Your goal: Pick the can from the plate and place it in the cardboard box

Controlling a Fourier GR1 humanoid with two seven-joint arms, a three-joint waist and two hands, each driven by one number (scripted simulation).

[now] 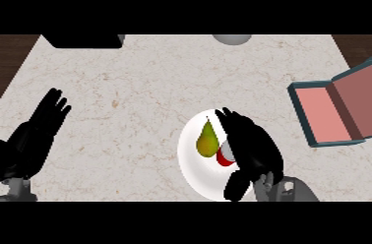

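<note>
we're looking down at a big pale marble counter (145, 90) that's filling most of the view, with dark wood showing at the far corners. next in size, the cardboard box (341, 110) is sitting at the right edge, lid flipped open, teal outer walls and a pinkish inside, well apart from the plate. the white plate (193, 162) is lying near the lower middle, and our right hand (251, 149) is hanging over its right half, fingers open over the can (227, 155). we're only seeing a sliver of that can, red and silver, peeking out at the hand's left edge, so it's sitting on the plate with the open hand over it. our left hand (36, 132) is resting at the left side, fingers straight and relaxed, grasping nothing. a dark object (83, 40) is poking in at the far left edge of the counter, and a grey round thing (232, 39) is showing at the far middle. smallest, a green pear (208, 139) is lying on the plate just beside the can.
</note>
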